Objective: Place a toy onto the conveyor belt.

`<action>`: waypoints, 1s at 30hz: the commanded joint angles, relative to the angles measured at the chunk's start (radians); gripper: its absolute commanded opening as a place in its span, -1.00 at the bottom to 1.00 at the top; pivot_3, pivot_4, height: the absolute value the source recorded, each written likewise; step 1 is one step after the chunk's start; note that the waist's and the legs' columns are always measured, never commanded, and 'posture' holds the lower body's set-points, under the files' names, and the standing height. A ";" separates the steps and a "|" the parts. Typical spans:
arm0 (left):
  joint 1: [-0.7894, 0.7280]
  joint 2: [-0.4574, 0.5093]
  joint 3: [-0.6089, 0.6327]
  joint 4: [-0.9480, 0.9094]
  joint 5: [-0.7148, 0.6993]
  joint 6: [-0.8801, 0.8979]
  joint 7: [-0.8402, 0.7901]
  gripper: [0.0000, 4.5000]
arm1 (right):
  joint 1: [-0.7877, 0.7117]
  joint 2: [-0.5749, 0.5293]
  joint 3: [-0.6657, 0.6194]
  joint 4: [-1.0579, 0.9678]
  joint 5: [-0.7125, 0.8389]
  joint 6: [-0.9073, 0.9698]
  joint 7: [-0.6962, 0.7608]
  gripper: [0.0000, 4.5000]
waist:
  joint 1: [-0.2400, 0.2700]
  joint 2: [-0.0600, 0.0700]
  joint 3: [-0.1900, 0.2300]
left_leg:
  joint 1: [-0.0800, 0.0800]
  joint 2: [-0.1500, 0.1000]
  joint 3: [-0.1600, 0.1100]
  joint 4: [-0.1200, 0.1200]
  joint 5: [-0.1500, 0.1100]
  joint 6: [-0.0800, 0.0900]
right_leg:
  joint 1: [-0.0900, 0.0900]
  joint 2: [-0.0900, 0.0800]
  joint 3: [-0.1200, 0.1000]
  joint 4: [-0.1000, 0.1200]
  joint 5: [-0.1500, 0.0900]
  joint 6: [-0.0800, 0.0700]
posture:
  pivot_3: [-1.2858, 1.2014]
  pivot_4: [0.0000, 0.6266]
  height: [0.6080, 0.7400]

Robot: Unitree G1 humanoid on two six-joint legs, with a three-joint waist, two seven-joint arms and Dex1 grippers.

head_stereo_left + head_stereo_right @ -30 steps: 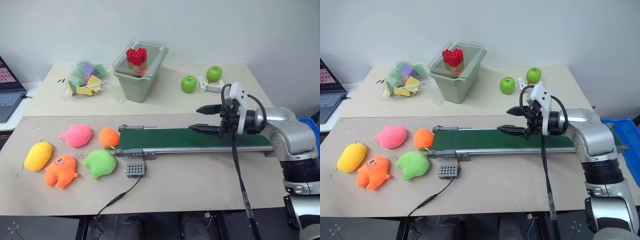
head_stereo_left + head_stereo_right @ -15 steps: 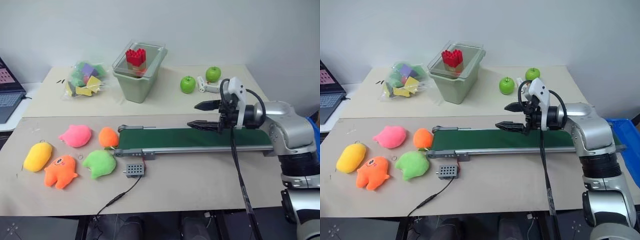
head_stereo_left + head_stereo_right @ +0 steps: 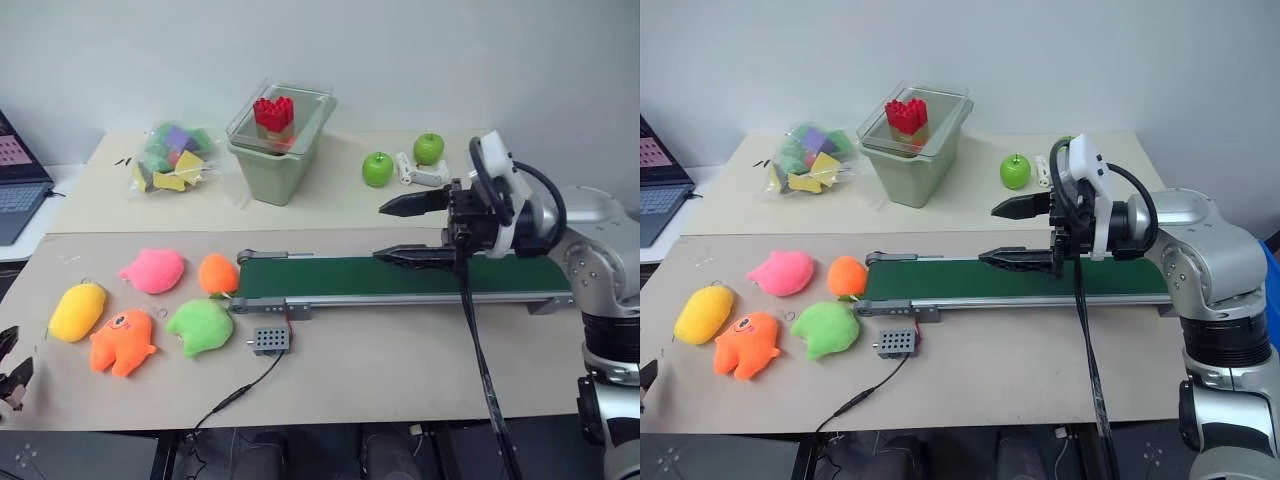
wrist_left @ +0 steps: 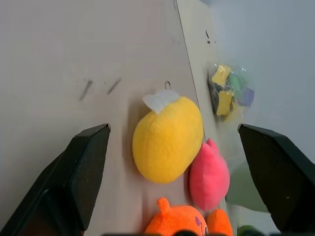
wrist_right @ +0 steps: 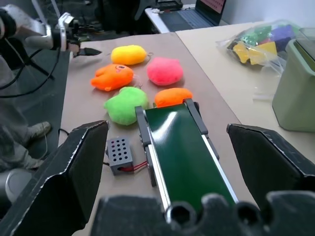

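The yellow toy [image 3: 77, 311] lies on the board at the left end of the table, beside other plush toys. In the left wrist view the toy [image 4: 167, 140] sits ahead of my left gripper [image 4: 173, 127], which is open and apart from it. That gripper [image 3: 8, 368] shows at the table's near left edge. The dark green conveyor belt [image 3: 400, 275] runs across the middle of the table in its metal frame. My right gripper [image 3: 383, 232] hovers open over the belt's middle, pointing left, with nothing between its fingers.
Around the toy lie a pink plush [image 3: 152, 270], a small orange plush [image 3: 217, 273], a green plush [image 3: 200, 326] and an orange monster plush [image 3: 122, 340]. A grey box [image 3: 270, 340] with a cable sits before the belt. Behind stand a bin [image 3: 280, 140], a bag of blocks [image 3: 172, 155] and two green apples [image 3: 377, 168].
My left gripper has come into view at the table's near left edge. My right gripper has risen a little above the belt. The toys have not moved.
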 commanded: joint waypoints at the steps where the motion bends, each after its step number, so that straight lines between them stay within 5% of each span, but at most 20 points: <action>1: -0.026 0.019 -0.035 0.015 0.011 -0.025 -0.018 0.97 | -0.018 -0.021 -0.019 -0.027 -0.004 -0.033 0.001 1.00 | -0.002 0.000 0.000 | 0.000 0.000 0.000 0.000 0.000 0.000 | 0.000 0.000 0.000 0.000 0.000 0.000 | 0.03 -0.52 1.00; 30: -0.149 -0.054 -0.058 0.123 -0.023 -0.150 0.047 0.97 | -0.105 -0.115 -0.019 0.016 -0.058 -0.041 -0.016 1.00 | 0.002 0.000 0.000 | 0.000 0.000 0.000 0.000 0.000 0.000 | -0.001 0.000 0.001 0.000 0.000 0.000 | 0.03 -0.52 1.00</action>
